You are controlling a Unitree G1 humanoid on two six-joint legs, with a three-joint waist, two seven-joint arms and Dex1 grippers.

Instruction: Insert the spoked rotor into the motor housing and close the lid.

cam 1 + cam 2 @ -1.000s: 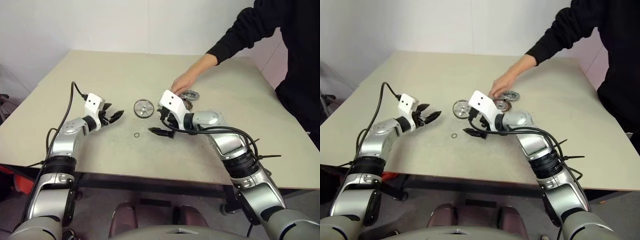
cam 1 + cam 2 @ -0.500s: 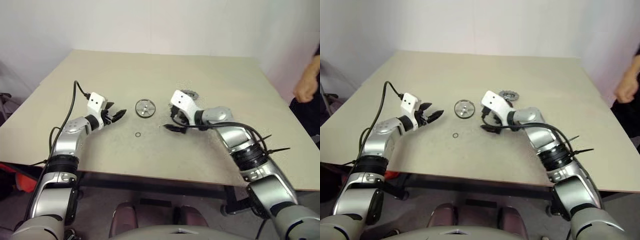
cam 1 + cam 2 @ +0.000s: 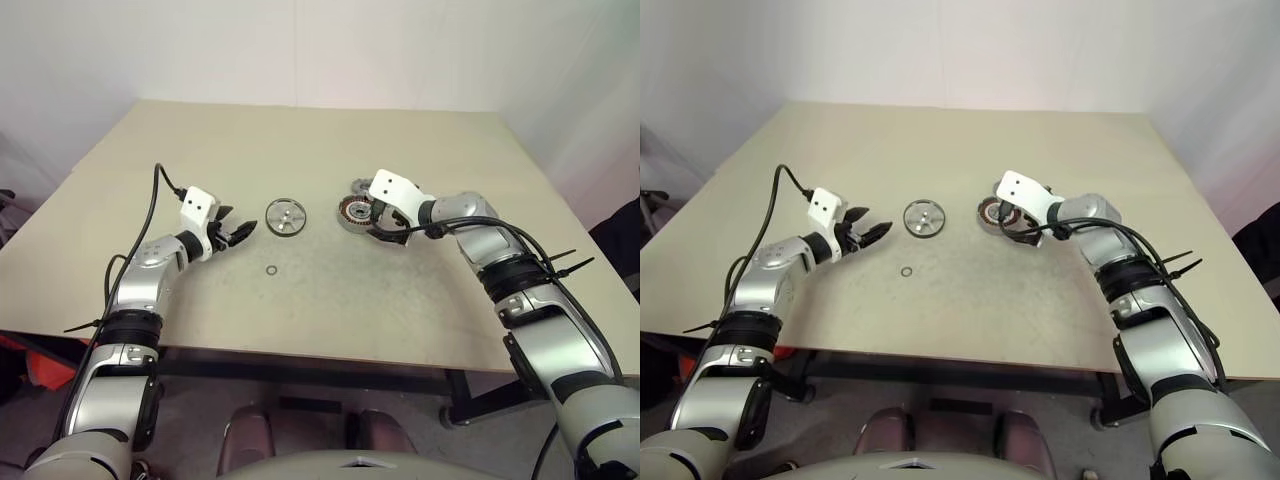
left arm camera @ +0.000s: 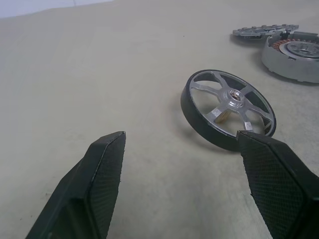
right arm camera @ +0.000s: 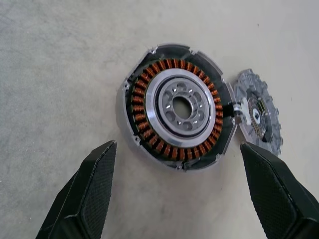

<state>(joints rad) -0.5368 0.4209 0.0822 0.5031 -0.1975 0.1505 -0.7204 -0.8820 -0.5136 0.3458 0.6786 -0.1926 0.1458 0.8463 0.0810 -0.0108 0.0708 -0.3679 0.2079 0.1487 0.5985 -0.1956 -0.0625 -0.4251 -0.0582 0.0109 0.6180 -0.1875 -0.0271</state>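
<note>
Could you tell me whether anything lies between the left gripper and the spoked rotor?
Nothing visible does. The left gripper, jaws open, faces the spoked rotor across bare table. The small wire ring lies off to the side, nearer the robot.

Shiny silver spoked rotor [image 4: 228,109] flat on table; copper-wound dark round housing [image 5: 177,107] open — notched grey lid [image 5: 259,117] touching it.

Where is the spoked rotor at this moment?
In the left eye view the spoked rotor lies flat on the table, between the open left hand and the motor housing.
</note>
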